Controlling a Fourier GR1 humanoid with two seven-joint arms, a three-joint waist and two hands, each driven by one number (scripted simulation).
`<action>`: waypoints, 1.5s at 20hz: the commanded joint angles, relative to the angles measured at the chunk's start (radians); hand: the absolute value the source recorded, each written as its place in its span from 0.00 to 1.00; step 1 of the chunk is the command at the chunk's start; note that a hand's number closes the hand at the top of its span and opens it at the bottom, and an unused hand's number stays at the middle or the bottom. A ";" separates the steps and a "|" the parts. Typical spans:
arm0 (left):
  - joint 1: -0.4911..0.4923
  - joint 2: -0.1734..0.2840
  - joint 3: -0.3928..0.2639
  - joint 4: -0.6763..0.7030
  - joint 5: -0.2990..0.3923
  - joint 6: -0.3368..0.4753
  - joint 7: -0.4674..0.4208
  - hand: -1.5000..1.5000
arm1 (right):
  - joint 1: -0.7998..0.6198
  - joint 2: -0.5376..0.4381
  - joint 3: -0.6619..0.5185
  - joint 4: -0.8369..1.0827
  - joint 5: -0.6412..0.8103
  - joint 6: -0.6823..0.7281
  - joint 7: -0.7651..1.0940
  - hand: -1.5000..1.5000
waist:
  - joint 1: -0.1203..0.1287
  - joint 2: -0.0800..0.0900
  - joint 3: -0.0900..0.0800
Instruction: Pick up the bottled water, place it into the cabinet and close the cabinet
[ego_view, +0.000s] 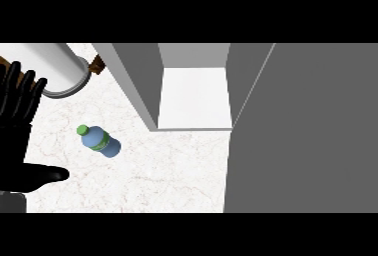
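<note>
Left hand (16, 135) open, fingers straight, holding nothing, bottled water (100, 141) nearby

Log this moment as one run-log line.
bottle: upright on counter, ungrasped | cabinet: open | left robot hand: open, resting at left edge | right robot hand: not visible

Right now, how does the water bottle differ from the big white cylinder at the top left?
The water bottle is small, blue with a green cap and label band; the white cylinder is far bigger and plain white with a grey rim. The bottle stands free on the counter, fully in view; the cylinder is cut off by the view's edge, next to the left hand. Both are round-bodied.
</note>
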 joint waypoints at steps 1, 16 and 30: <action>0.019 0.042 0.069 0.000 0.099 -0.036 0.058 0.00 | 0.182 0.010 0.131 -0.158 0.020 0.032 0.029 0.00 | 0.001 -0.003 -0.001; 0.083 0.070 0.083 0.059 0.017 -0.027 0.140 0.00 | 0.486 -0.032 0.215 -0.338 0.053 0.091 -0.069 0.00 | -0.007 -0.001 -0.001; -0.008 0.069 0.107 0.668 -0.023 -0.206 -0.144 0.00 | 0.604 -0.092 0.251 -0.357 0.084 0.087 -0.178 0.00 | -0.019 0.004 -0.003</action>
